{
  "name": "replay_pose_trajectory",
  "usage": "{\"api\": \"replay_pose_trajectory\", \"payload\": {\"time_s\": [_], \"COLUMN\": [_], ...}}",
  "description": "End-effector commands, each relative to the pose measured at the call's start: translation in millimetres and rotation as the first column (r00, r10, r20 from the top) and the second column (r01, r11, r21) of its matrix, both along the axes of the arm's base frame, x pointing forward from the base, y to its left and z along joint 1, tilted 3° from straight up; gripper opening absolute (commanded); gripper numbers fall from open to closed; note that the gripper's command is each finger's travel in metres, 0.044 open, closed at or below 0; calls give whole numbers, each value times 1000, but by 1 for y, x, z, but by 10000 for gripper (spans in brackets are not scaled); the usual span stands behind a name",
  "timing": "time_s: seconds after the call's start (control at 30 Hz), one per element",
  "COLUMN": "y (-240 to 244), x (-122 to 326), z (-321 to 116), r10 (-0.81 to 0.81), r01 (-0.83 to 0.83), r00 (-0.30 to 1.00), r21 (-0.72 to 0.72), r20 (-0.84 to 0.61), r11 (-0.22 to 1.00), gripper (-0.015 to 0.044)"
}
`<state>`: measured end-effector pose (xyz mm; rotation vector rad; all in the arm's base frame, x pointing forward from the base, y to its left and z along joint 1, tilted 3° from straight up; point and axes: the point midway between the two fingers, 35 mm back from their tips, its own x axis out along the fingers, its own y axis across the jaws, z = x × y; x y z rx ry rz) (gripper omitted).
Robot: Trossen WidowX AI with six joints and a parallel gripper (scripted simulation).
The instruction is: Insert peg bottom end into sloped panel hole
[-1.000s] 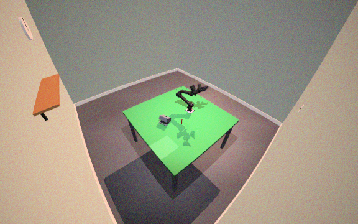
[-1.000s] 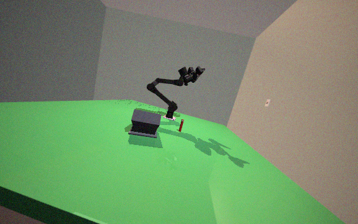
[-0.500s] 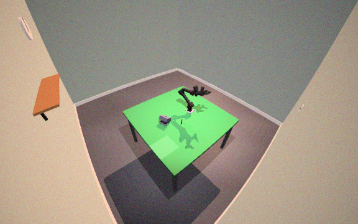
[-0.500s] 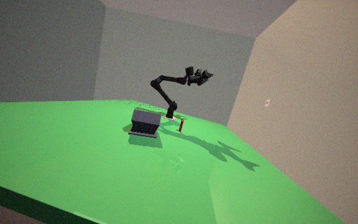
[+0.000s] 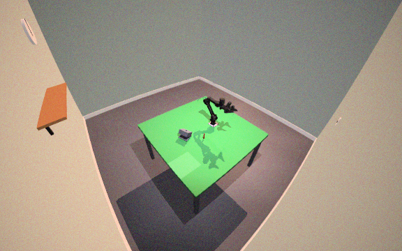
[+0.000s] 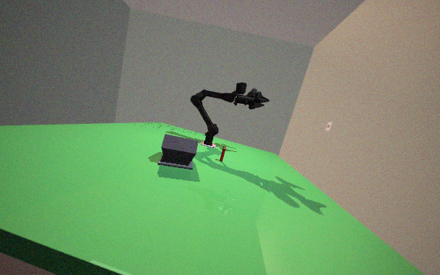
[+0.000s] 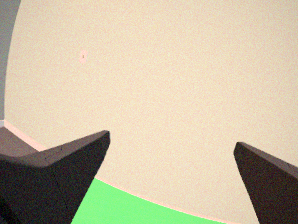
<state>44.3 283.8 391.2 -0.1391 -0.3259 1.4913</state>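
Peg standing, hand raised and unloaded.
In the exterior view, the peg is stood upright on the tabletop right of centre, presumably so that its upper part can be gripped and its bottom end left free for insertion. The block is set to its left, its sloped face probably angled to receive the peg; the hole cannot be made out. The hand is held high, fingers wide and nothing between them, likely for clearance before descent.
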Motion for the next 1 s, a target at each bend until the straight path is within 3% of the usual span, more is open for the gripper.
{"api": "replay_pose_trajectory", "payload": {"time_s": [0.0,0.47,0.97], "y": [6,14,-4], "x": [18,86,156], "z": [-8,-55,-104], "r10": [-60,-292,-551], "r01": [58,237,359], "r00": [998,946,805], "r21": [-61,-316,-558], "r20": [-33,-141,-222], "r11": [996,919,749], "gripper": [440,440,440]}}
